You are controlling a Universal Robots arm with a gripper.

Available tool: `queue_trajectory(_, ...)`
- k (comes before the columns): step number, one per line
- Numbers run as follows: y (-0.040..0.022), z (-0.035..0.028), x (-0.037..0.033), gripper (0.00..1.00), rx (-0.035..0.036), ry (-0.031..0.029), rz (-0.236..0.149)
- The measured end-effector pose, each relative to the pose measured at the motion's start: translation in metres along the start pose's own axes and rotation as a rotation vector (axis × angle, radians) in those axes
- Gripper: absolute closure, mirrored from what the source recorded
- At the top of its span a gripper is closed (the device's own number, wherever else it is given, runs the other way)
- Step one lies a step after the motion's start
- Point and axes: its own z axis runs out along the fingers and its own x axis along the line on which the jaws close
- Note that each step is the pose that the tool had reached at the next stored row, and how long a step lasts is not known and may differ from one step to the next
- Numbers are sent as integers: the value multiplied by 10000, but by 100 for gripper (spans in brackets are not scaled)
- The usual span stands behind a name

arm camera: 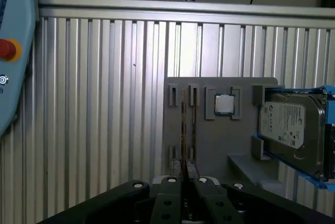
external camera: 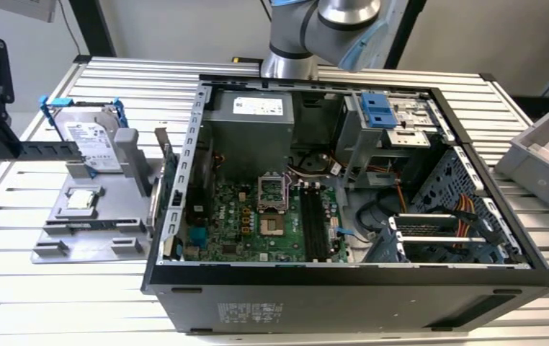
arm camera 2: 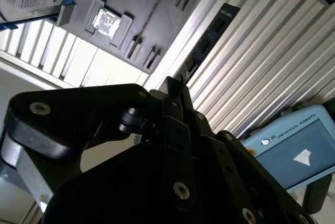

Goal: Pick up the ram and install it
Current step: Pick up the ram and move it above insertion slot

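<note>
The black end effector [arm camera: 184, 174] is clamped shut near the middle of the long, thin, dark greenish circuit-board ram [external camera: 52, 150]. It holds the ram clear of the grey plastic parts holder [external camera: 92, 232], likely so the stick's length stays free for the black memory slots [external camera: 315, 227].

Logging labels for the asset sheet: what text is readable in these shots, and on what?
Hard drive label: too small to read.
Power supply sticker: too small to read.
Computer case sticker: blurred, unreadable.
Ram, held shut in the claw: no legible print.
Teach pendant: a brand mark beside its screen, not quoted here.
</note>
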Motion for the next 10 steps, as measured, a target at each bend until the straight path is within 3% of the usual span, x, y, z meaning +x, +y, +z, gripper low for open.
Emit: queue_trajectory(10,-51,0,-38,100,0,1,0)
